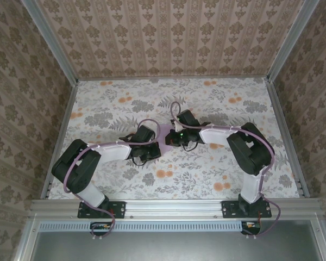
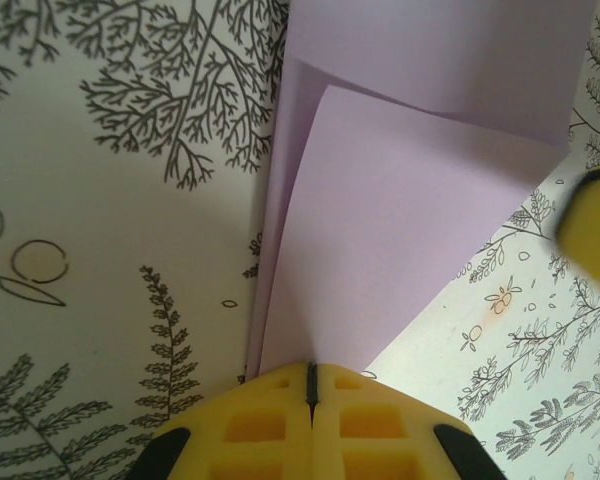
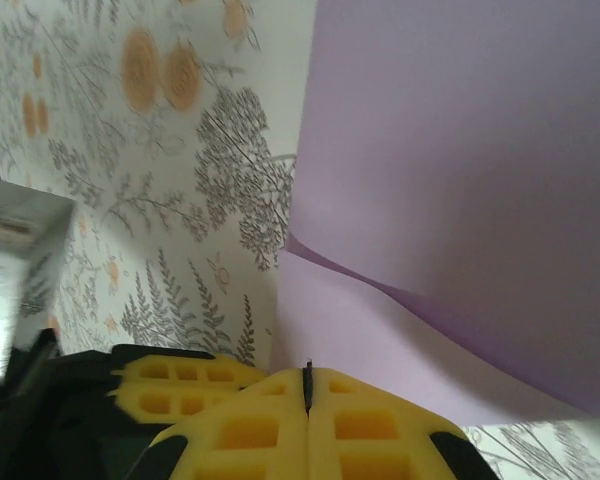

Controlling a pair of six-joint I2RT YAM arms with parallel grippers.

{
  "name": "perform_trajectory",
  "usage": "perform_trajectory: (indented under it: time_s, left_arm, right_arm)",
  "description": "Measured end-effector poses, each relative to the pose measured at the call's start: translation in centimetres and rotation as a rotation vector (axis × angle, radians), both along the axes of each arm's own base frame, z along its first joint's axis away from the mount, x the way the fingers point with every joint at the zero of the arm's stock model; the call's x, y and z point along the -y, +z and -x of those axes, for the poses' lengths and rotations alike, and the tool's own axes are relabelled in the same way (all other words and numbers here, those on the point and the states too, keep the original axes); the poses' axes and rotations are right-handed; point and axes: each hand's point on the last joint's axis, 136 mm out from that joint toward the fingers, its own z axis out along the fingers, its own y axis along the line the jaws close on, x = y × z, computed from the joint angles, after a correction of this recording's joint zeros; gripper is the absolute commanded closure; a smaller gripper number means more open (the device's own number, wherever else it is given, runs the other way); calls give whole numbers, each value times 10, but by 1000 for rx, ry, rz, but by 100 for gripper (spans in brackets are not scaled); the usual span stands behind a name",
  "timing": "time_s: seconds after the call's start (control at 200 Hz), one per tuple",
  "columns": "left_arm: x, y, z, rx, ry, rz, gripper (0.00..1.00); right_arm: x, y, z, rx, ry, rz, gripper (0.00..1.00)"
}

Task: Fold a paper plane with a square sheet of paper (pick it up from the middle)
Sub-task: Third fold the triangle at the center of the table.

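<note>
Left claw (image 2: 310, 385) and right claw (image 3: 308, 385) pinch edges of the lilac sheet (image 2: 400, 220).

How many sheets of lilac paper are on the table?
1. The thin lilac-purple sheet of paper, partly folded, is at the middle of the floral table, pinched by the left gripper and the right gripper. They cover part of it, so another could be hidden.

The paper (image 1: 164, 136) was plain lilac, bent over on itself in two smooth layers with soft, curved folds rather than lying flat. It sat near the middle of the table (image 1: 103, 109), its edges pinched in the left gripper (image 2: 311, 385) and right gripper (image 3: 307, 385).
</note>
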Motion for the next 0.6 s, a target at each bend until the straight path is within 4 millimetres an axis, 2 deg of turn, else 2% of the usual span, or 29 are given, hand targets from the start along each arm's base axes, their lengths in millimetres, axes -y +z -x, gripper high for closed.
perform_trajectory:
  time_s: [0.16,0.33,0.6]
  left_arm:
    - [-1,0,0,1,-5,-4,100]
    - [-1,-1,0,-2,-5,-7,100]
    - [-1,0,-1,-1,-3,3,100]
  right_arm:
    - [6,-21,2,-61,-26,23,100]
    - [29,-28,-9,-76,-79,29,100]
    - [67,-25,-29,-38,-148,49,100]
